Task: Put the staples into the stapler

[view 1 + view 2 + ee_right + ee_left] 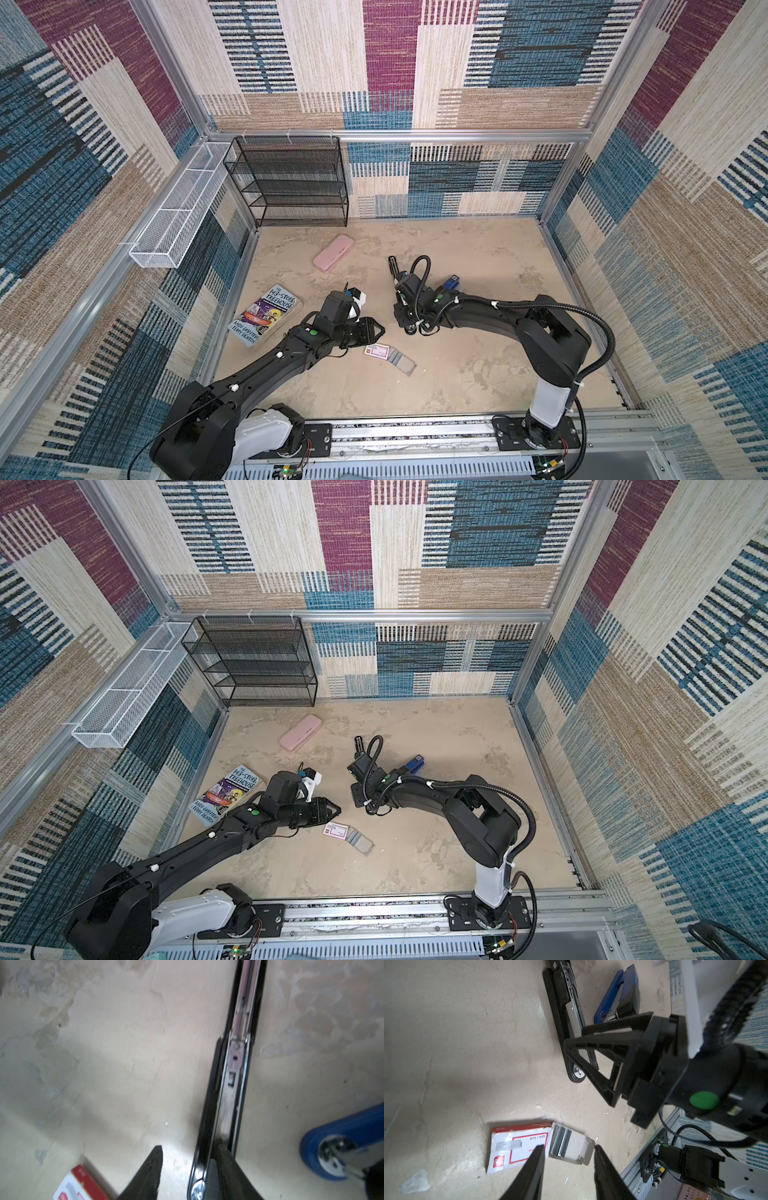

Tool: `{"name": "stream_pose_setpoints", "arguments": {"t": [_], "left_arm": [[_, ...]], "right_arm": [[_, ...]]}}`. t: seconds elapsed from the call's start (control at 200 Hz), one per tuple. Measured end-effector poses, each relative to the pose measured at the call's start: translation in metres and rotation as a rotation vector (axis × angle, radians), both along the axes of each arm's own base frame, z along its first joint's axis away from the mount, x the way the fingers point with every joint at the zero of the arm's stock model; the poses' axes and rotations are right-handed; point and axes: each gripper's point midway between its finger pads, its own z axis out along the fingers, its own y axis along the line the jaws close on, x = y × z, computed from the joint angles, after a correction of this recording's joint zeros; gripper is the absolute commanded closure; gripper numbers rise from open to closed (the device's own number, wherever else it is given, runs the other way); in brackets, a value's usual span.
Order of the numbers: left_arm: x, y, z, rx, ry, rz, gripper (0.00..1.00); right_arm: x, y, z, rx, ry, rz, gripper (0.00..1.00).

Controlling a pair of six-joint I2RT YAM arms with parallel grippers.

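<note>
Beige tabletop [478,374] carries everything: the left gripper [569,1146], spread and empty, hangs near the staples [560,1142], which lie in their slid-out tray [577,1147] beside the box [519,1147]. Further right, the right gripper [190,1146], also spread, has one finger against the opened black stapler [234,1084].

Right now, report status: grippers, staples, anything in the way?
Left gripper open, hovering over staples in their slid-out box. Right gripper open, one finger on the opened black stapler. Blue stapler beside it, untouched.

Beige tabletop [478,374] carries book [266,314], pink case [333,252], staples box [519,1147], black stapler [572,1012], blue stapler [618,995].
</note>
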Motion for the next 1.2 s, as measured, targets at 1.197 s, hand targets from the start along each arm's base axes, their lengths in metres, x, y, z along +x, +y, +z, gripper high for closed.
{"name": "stream_pose_setpoints", "arguments": {"t": [1.197], "left_arm": [[0.004, 0.051, 0.036, 0.082, -0.141, 0.196, 0.55]], "right_arm": [[-0.026, 0.068, 0.0, 0.146, 0.103, 0.123, 0.35]]}}
